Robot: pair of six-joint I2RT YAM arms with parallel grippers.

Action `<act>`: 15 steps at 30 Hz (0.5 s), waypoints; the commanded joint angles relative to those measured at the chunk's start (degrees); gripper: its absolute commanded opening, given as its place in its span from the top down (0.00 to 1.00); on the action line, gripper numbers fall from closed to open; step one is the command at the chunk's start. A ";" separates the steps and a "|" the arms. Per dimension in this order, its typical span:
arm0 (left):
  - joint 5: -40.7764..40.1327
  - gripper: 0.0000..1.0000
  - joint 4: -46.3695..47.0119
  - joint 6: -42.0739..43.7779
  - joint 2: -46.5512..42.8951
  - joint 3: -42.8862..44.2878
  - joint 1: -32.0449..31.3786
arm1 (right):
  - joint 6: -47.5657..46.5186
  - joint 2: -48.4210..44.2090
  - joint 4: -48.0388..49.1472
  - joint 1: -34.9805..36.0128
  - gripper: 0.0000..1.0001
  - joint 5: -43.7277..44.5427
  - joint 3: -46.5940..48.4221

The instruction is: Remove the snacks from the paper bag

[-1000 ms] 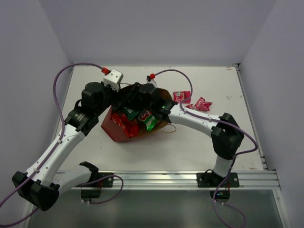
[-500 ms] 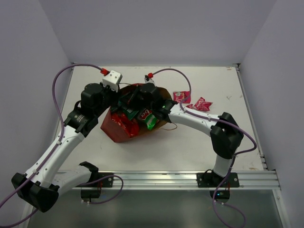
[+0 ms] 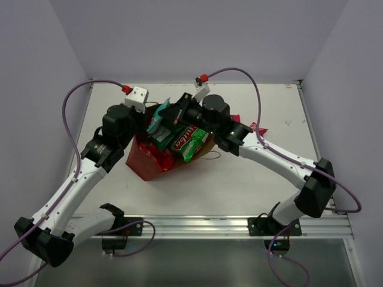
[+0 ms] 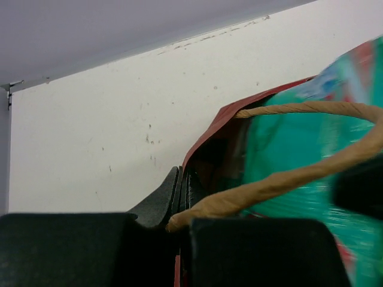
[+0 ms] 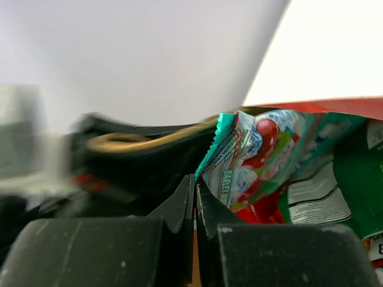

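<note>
The paper bag point(image 3: 139, 162) lies tilted open at the table's middle left, red below and brown at the mouth. My left gripper point(image 3: 148, 123) is shut on the bag's rim point(image 4: 206, 134), beside a string handle point(image 4: 287, 179). My right gripper point(image 3: 170, 117) is shut on the corner of a teal packet point(image 3: 158, 119), which hangs lifted above the bag's mouth. In the right wrist view the teal packet point(image 5: 242, 152) rises from the pinched jaws of that gripper point(image 5: 195, 184). A green packet with a red logo point(image 3: 189, 142) and red packets point(image 3: 159, 160) sit in the mouth.
A pink packet point(image 3: 259, 127) peeks out from behind my right forearm on the table's right half. Grey walls close in the table at the back and both sides. A metal rail point(image 3: 227, 224) runs along the near edge.
My right gripper closed on the teal packet inside the bag and raised it above the mouth. The right elbow swung out to the right. The left gripper kept its hold on the rim.
</note>
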 commanded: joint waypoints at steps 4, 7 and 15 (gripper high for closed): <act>-6.62 1.00 5.45 0.64 -0.56 3.01 0.13 | -12.36 -12.64 -1.18 -2.68 1.00 -0.86 2.21; -7.85 1.00 5.89 2.04 0.58 3.18 0.22 | -15.09 -18.35 -4.87 -7.50 1.00 -3.05 2.29; -10.67 1.00 6.33 2.75 4.71 5.91 4.25 | -21.33 -24.96 -17.88 -26.48 1.00 -9.21 4.41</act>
